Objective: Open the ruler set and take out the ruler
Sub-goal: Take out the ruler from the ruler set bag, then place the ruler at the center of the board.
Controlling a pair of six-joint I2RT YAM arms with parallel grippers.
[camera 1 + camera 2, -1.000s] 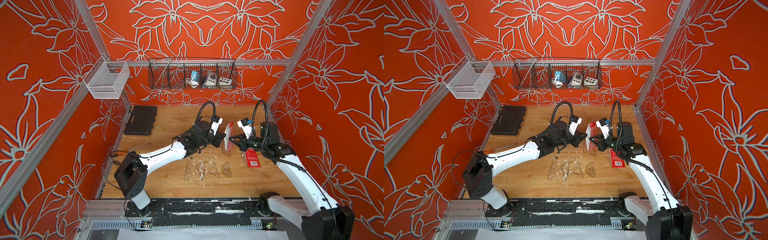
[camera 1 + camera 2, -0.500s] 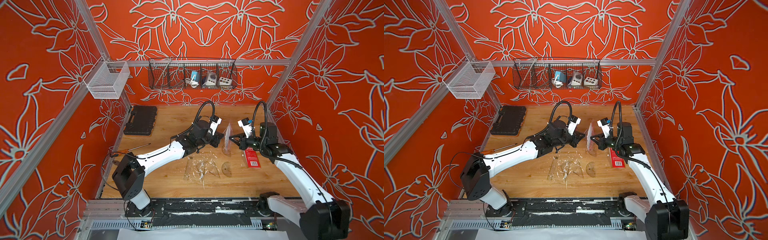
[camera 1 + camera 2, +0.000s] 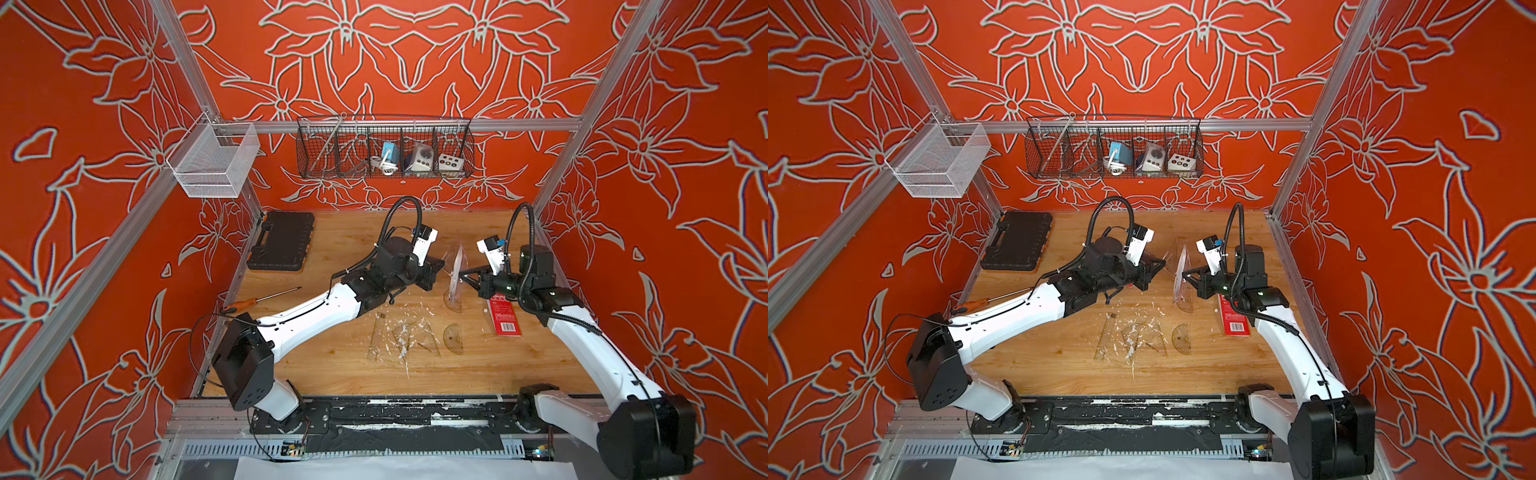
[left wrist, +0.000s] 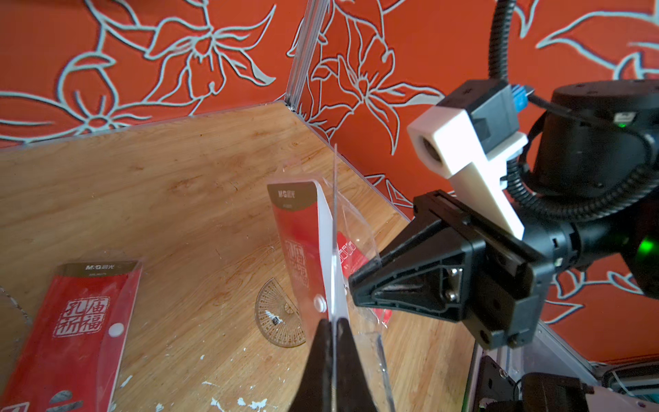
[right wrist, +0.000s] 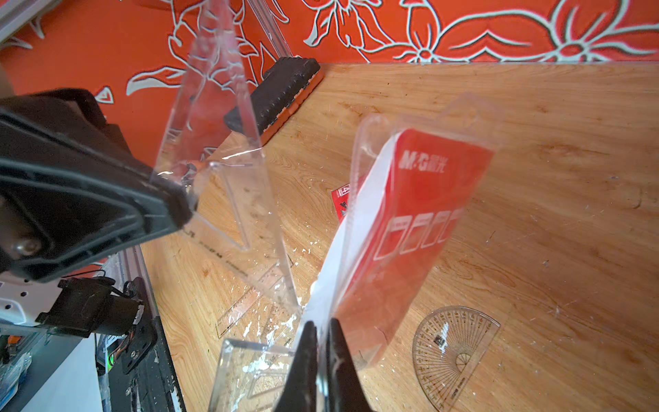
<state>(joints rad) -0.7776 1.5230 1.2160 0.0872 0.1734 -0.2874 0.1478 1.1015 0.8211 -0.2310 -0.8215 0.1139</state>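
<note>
Moved since a second ago: ruler set (image 5: 410, 228). Its red face was turned to the top cameras; it now stands edge-on, a thin clear sliver at centre-right of the frame in both top views, lifted off the counter (image 3: 332, 365).

1. Left gripper (image 4: 334, 337): pressed together on a clear set square (image 5: 214, 107), which it holds upright just left of the sleeve.
2. Clear set square: upper part free in the air. The lower corner runs down to the sleeve's base beside the other gripper; whether that corner is out of the sleeve cannot be told.
3. Ruler set: clear sleeve with red card inside, tilted, held between the two arms.
4. Right gripper (image 5: 321, 342): pinching the sleeve's lower edge.
5. Second red pack (image 3: 505, 318): flat on the counter, right of centre, partly under the right arm.

Assessment: sleeve probably open and extraction under way. Remaining step, as judged: draw the two apart until the square clears the sleeve.
</note>
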